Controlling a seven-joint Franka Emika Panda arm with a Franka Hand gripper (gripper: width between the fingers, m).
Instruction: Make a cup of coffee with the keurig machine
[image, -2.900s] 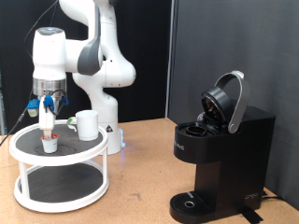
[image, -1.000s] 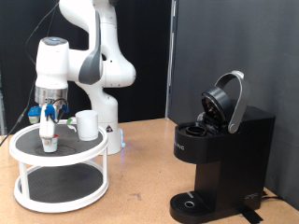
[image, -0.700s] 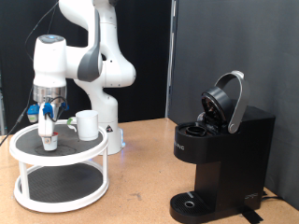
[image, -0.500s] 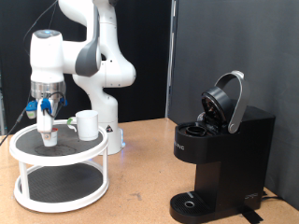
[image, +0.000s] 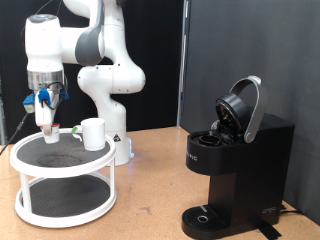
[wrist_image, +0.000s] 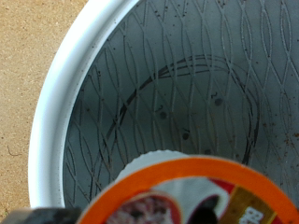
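a: where's the pod?
b: pinched in the gripper (image: 46, 124), the pod (wrist_image: 177, 193) hangs upright, above the white stand (image: 20, 160).
a: the cup (image: 93, 133)?
b: just beside, below the gripper, upright. the keurig machine (image: 235, 160) stands well apart, lid raised.

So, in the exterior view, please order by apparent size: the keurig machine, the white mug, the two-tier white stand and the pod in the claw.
1. The keurig machine, biggest.
2. The two-tier white stand.
3. The white mug.
4. The pod in the claw, smallest.
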